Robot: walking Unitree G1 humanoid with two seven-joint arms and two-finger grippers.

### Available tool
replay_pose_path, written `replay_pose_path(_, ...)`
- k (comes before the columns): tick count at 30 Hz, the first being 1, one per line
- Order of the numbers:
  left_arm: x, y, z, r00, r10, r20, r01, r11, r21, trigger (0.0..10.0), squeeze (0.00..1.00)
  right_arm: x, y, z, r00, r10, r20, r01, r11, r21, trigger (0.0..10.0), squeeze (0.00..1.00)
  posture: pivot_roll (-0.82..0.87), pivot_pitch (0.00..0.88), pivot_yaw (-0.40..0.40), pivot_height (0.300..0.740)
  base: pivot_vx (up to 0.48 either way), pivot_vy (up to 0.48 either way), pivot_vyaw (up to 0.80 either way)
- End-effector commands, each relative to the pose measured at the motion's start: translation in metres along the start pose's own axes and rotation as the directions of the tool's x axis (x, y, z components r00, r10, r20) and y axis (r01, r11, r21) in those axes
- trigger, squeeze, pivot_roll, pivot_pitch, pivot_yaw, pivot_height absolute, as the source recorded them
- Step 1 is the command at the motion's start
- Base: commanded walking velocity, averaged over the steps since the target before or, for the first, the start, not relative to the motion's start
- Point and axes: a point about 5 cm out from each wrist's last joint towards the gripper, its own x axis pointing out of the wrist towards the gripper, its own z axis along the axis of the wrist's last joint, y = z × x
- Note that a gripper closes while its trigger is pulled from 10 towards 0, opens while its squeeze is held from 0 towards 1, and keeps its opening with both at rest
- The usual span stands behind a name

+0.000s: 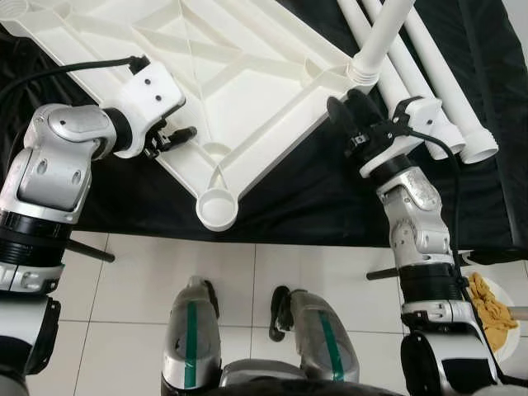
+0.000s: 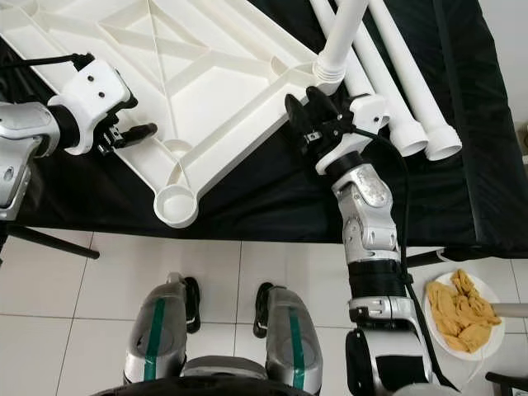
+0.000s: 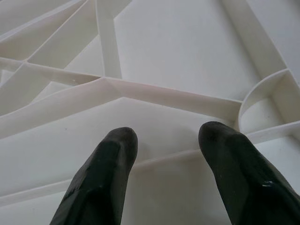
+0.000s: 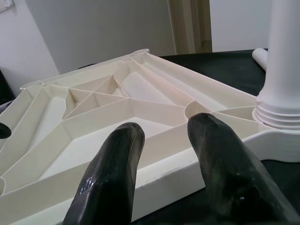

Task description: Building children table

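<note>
Both grippers beside tabletop

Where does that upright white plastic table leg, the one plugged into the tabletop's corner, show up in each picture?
Left eye: upright white plastic table leg, top right.
Right eye: top centre-right.
Right wrist: right edge.
Left wrist: ribbed tabletop underside, no leg.
Shared landmark: upside-down white tabletop.
</note>
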Motion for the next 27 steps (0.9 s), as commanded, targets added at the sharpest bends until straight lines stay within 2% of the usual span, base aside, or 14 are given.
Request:
replay_pose_path(1, 0.0, -0.002, -0.004, 0.999, -0.03, -0.017, 0.03, 0.999, 0.016, 10.0, 0.0, -0.003, 0.0, 0.003, 1.0, 0.01, -0.008, -0.01, 1.0, 0.0, 10.0, 0.0, 0.08, 0.109, -0.03, 0.74, 0.0, 0.0, 0.0)
replay_pose_path(5, 0.001, -0.007, -0.007, 0.997, -0.077, -0.031, 0.079, 0.994, 0.075, 10.0, 0.0, -0.007, 0.002, 0.006, 0.999, 0.026, -0.03, -0.026, 1.0, 0.003, 10.0, 0.0, 0.08, 0.108, -0.03, 0.74, 0.0, 0.0, 0.0)
replay_pose_path(9, 0.002, -0.009, -0.008, 0.995, -0.091, -0.033, 0.094, 0.992, 0.087, 10.0, 0.0, -0.008, 0.003, 0.006, 0.999, 0.034, -0.036, -0.033, 0.999, 0.005, 10.0, 0.0, 0.08, 0.106, -0.03, 0.74, 0.0, 0.0, 0.0)
replay_pose_path(11, 0.007, -0.022, -0.008, 0.99, -0.141, -0.031, 0.143, 0.985, 0.097, 10.0, 0.0, -0.01, 0.004, 0.007, 0.998, 0.045, -0.045, -0.045, 0.999, 0.003, 10.0, 0.0, 0.07, 0.102, -0.029, 0.74, 0.0, 0.0, 0.0)
replay_pose_path(12, 0.007, -0.022, -0.008, 0.99, -0.141, -0.031, 0.143, 0.985, 0.097, 10.0, 0.0, -0.01, 0.004, 0.007, 0.998, 0.045, -0.045, -0.045, 0.999, 0.003, 10.0, 0.0, 0.07, 0.102, -0.029, 0.74, 0.0, 0.0, 0.0)
replay_pose_path(18, 0.017, -0.046, -0.006, 0.974, -0.225, -0.021, 0.226, 0.968, 0.109, 10.0, 0.0, -0.013, 0.003, 0.01, 0.997, 0.049, -0.058, -0.049, 0.999, -0.006, 10.0, 0.0, 0.06, 0.098, -0.027, 0.74, 0.0, 0.0, 0.0)
replay_pose_path(27, 0.035, -0.058, 0.003, 0.973, -0.232, -0.006, 0.232, 0.968, 0.097, 10.0, 0.0, -0.013, 0.001, 0.014, 0.997, 0.04, -0.065, -0.041, 0.999, -0.01, 10.0, 0.0, 0.05, 0.086, -0.02, 0.74, 0.0, 0.0, 0.0)
